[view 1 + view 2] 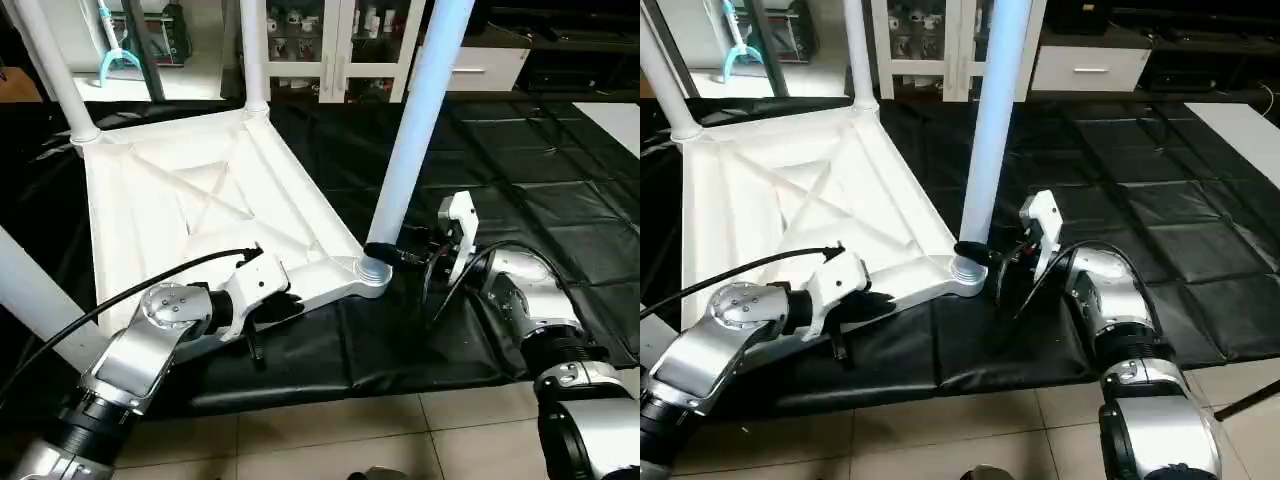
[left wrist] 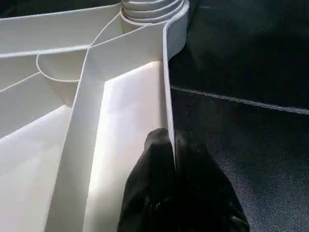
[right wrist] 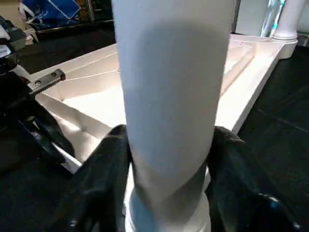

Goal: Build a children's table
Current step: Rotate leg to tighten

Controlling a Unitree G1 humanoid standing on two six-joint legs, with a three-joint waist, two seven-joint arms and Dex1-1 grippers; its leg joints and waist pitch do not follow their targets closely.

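The left gripper (image 2: 171,145) has its two black fingers pressed together on the thin side wall of the table top (image 1: 190,200), one finger inside the rim and one outside, so it pinches that edge. The top lies upside down on black sheeting (image 1: 520,190), ribbed underside up, beyond and to the left of this claw. Just ahead of the fingertips, along the same rim, sits the near corner socket (image 1: 372,270).

A white leg (image 1: 415,130) stands upright in that socket, its upper end cut off by the frame. The right gripper (image 3: 166,159) straddles the leg's base: one black finger on each side of the tube (the pads seem to touch it, though the close view is too blurred to be sure). Behind both claws, two more legs (image 1: 255,50) rise from the far sockets, also cut off.
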